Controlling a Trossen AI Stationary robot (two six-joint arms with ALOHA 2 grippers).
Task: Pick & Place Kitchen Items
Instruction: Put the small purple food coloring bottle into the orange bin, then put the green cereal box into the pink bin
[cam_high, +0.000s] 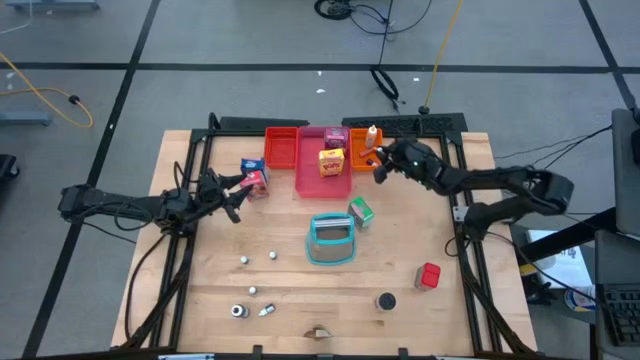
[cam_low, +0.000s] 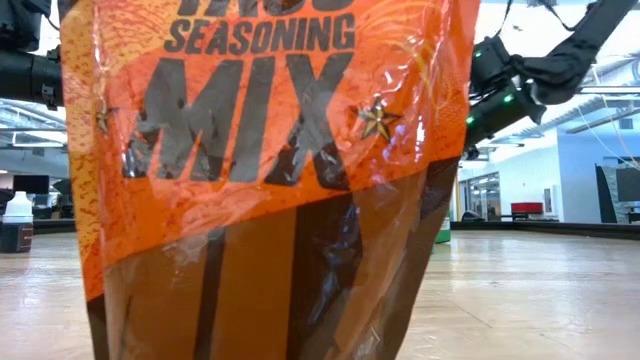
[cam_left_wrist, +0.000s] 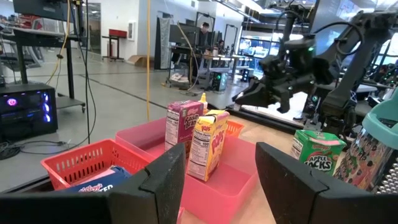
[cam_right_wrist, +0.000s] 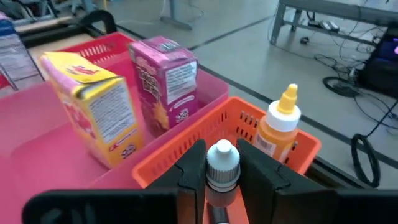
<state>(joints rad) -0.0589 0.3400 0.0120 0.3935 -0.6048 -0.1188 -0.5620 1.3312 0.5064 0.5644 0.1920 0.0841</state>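
My right gripper (cam_high: 381, 167) is at the near edge of the orange tray (cam_high: 358, 150), shut on a small white-capped bottle (cam_right_wrist: 222, 163). An orange bottle (cam_right_wrist: 278, 130) stands upright in that tray. A yellow carton (cam_high: 331, 161) and a pink carton (cam_high: 335, 137) stand in the pink tray (cam_high: 322, 181). My left gripper (cam_left_wrist: 221, 186) waits open at the table's left, beside a red-blue carton (cam_high: 255, 178). A green carton (cam_high: 360, 210) lies by the teal basket (cam_high: 330, 241). My right gripper pinches the small bottle between its two fingers (cam_right_wrist: 193, 167), just below the white cap (cam_right_wrist: 222, 155). The fingers come nearly level from the table's right side. The bottle is lifted clear above the orange tray's near wall; its body is mostly hidden by the fingers.
A red tray (cam_high: 282, 147) sits left of the pink one. On the near half of the table lie a red cube (cam_high: 429, 275), two small balls (cam_high: 243, 260), and caps (cam_high: 386, 300). An orange seasoning pouch (cam_low: 260, 150) fills the low view.
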